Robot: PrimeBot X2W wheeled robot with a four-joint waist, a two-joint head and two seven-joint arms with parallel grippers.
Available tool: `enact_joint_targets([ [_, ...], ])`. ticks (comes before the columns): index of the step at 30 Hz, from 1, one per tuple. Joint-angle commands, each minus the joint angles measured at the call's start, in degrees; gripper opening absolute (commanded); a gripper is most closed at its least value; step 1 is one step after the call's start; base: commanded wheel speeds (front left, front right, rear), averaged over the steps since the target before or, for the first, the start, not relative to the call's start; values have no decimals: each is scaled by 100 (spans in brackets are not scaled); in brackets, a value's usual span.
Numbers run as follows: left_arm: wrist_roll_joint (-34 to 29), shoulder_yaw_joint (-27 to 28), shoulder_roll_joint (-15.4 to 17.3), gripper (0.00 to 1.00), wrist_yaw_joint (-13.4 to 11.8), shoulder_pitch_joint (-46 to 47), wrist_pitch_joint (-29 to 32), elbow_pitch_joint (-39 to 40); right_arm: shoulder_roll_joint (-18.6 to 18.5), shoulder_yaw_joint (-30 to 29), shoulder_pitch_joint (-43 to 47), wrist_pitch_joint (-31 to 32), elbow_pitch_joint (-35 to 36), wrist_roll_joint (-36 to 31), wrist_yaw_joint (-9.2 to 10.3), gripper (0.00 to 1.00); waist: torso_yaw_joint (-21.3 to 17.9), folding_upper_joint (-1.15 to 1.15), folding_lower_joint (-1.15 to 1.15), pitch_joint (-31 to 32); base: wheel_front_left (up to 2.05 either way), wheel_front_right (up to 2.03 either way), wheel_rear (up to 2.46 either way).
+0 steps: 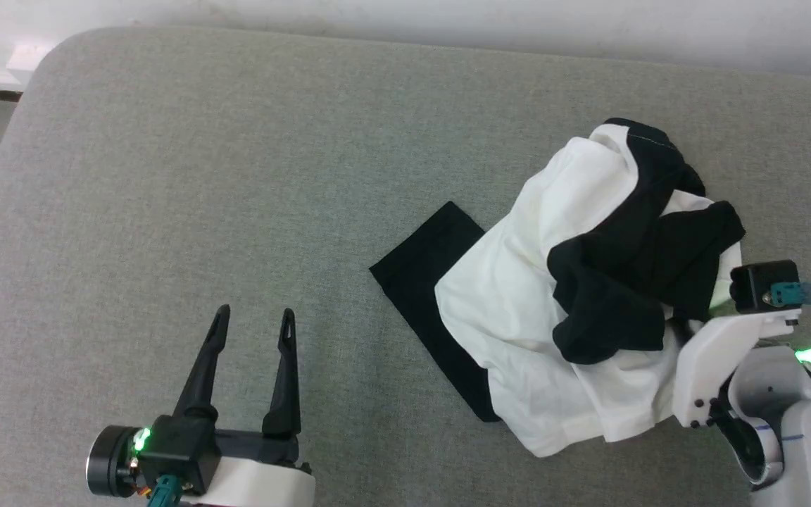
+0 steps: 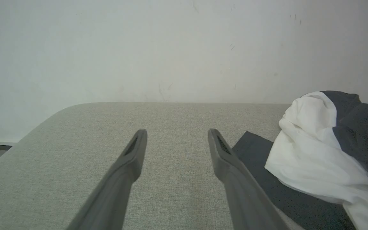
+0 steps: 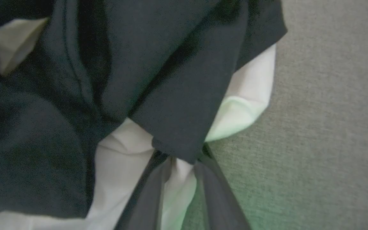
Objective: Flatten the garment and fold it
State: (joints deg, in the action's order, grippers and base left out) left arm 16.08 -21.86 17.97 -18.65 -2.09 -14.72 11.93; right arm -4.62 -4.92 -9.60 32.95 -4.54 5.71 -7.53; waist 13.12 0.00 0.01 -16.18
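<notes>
The garment (image 1: pixel 518 296) lies crumpled on the right of the grey padded surface (image 1: pixel 236 176), white body heaped up, black sleeves bunched on top, and one black sleeve lying flat to its left. My right gripper (image 3: pixel 179 158) reaches into the heap's near right side. Its fingers (image 3: pixel 145 191) have closed in on a fold of white cloth, and their tips are hidden under a black sleeve. My left gripper (image 1: pixel 254 313) stands open over bare surface at the lower left, well apart from the garment (image 2: pixel 308 153).
The surface's rounded far-left corner (image 1: pixel 46 63) and left edge border a drop to the floor. A pale wall (image 2: pixel 171 48) runs behind the far edge. My right forearm (image 1: pixel 715 366) rises at the lower right.
</notes>
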Motion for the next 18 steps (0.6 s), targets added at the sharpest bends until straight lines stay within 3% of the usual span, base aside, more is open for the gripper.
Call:
enact_joint_targets([
  [1, -58, 29, -36, 100, 42, 72, -28, -32, 60, 47, -4, -44, -163, -45, 4, 0, 8, 0, -1, 28, 0, 0, 0],
  [6, -81, 162, -90, 100, 116, -27, -28, -95, -65, 78, -425, -574, 76, -70, 4, 0, -205, 0, -1, 304, 0, 0, 0],
  [11, -86, 274, -163, 100, 164, -161, -28, -100, -324, -361, -613, -735, 866, -19, 4, 0, -426, 0, -1, 634, 0, 0, 0],
  [15, -109, 324, -202, 100, 196, -297, -28, -84, -403, -968, -93, -464, 1613, -47, 4, 0, -535, 0, -1, 732, 0, 0, 0],
  [18, -123, 366, -218, 100, 230, -362, -28, -70, -240, -1538, 682, -259, 1994, -21, 4, 0, -573, 0, -1, 738, 0, 0, 0],
])
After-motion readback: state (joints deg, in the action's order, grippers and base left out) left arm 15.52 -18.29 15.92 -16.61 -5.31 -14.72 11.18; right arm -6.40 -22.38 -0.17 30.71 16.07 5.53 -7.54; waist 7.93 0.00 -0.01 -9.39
